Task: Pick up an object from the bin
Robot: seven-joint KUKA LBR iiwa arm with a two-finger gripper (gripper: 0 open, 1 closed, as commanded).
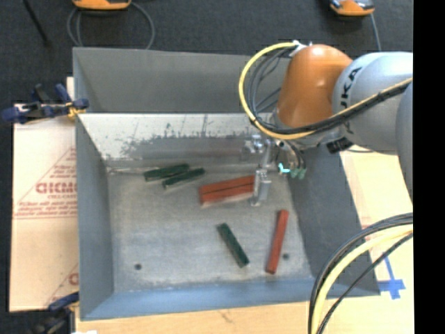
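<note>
My gripper (261, 193) hangs low in the bin's back right part, right at the right end of a red-brown rectangular block (224, 191) that lies flat on the floor. Whether it touches the block is unclear. A slim red stick (277, 241) lies just in front of the gripper, pointing toward the front wall. To its left a dark green stick (232, 245) lies at a slant.
Two more dark green sticks (167, 172) (183, 178) lie side by side near the back wall, left of the block. The arm with its orange cover and yellow cables reaches in over the bin's right back corner.
</note>
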